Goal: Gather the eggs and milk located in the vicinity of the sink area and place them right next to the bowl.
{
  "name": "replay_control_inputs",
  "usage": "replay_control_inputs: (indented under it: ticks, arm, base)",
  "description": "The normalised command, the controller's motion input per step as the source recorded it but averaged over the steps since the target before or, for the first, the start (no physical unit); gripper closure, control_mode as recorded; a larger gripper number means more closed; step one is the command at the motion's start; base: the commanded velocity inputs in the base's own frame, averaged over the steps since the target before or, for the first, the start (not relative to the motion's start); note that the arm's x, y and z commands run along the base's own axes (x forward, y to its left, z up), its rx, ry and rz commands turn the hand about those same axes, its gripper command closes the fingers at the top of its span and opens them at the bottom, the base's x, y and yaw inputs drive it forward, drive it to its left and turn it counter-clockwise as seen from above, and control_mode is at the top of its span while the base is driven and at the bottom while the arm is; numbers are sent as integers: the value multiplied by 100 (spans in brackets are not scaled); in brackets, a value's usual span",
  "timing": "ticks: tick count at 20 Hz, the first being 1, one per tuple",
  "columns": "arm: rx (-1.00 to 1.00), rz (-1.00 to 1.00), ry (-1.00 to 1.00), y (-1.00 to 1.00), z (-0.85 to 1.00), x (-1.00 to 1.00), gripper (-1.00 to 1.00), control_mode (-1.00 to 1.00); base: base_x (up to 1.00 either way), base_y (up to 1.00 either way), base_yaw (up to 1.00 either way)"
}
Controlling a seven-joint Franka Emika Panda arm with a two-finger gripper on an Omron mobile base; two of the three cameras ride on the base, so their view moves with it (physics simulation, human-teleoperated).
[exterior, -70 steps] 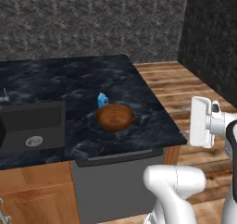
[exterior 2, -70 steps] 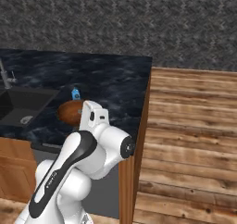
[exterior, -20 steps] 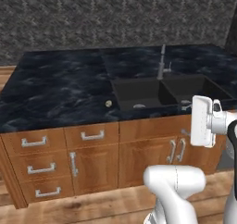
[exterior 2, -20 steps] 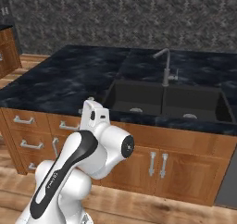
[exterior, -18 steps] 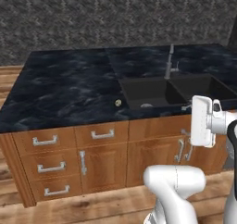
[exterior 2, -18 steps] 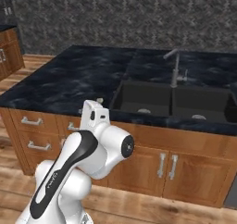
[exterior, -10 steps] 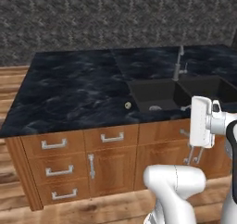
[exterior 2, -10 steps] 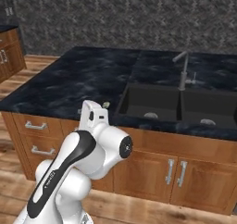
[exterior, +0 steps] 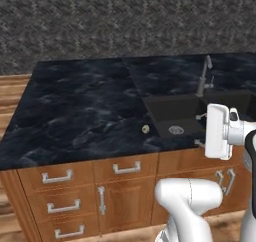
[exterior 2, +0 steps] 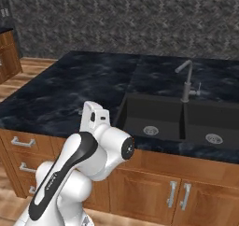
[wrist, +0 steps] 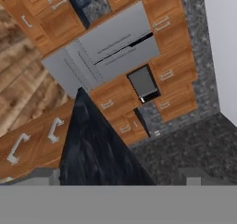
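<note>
A small pale egg (exterior: pixel 145 129) lies on the dark counter (exterior: pixel 80 111), just left of the sink area (exterior: pixel 175 117) and its round silver drain (exterior: pixel 176 130). The thin grey faucet (exterior: pixel 204 76) stands behind the basin. From the right base view I see the double basin (exterior 2: pixel 151 110) and faucet (exterior 2: pixel 186 82) too. My white hand (exterior: pixel 218 131) hangs in front of the counter edge, right of the egg and well short of it. My gripper (wrist: pixel 118 176) is open, with nothing between its fingertips (wrist: pixel 44 175). The milk and the bowl are out of view.
Wooden drawers (exterior: pixel 57 176) and cabinet doors (exterior 2: pixel 179 194) run below the counter. A grey stone wall (exterior: pixel 125 21) backs it and wood floor (exterior: pixel 10 86) lies to the left. The hand view looks across the room at far cabinets and a steel appliance (wrist: pixel 111 47).
The base has driven along the counter, so the sink and egg have slid rightward in both base views. The arm holds the same pose.
</note>
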Motion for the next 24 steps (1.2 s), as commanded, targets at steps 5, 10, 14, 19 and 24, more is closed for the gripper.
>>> replay_control_inputs:
  ticks: [5, 10, 14, 19, 24]
  arm:
    - [0, 0, 0, 0, 0, 0, -100, 100]
    - [0, 0, 0, 0, 0, 0, -100, 100]
    - [0, 0, 0, 0, 0, 0, -100, 100]
    - [0, 0, 2, 1, -3, 1, -100, -100]
    - [0, 0, 23, 8, -6, 12, -100, -100]
  base:
    - [68, 23, 5]
    - [38, 21, 1]
    - [25, 19, 0]
    - [3, 5, 0]
    - [0, 0, 0]
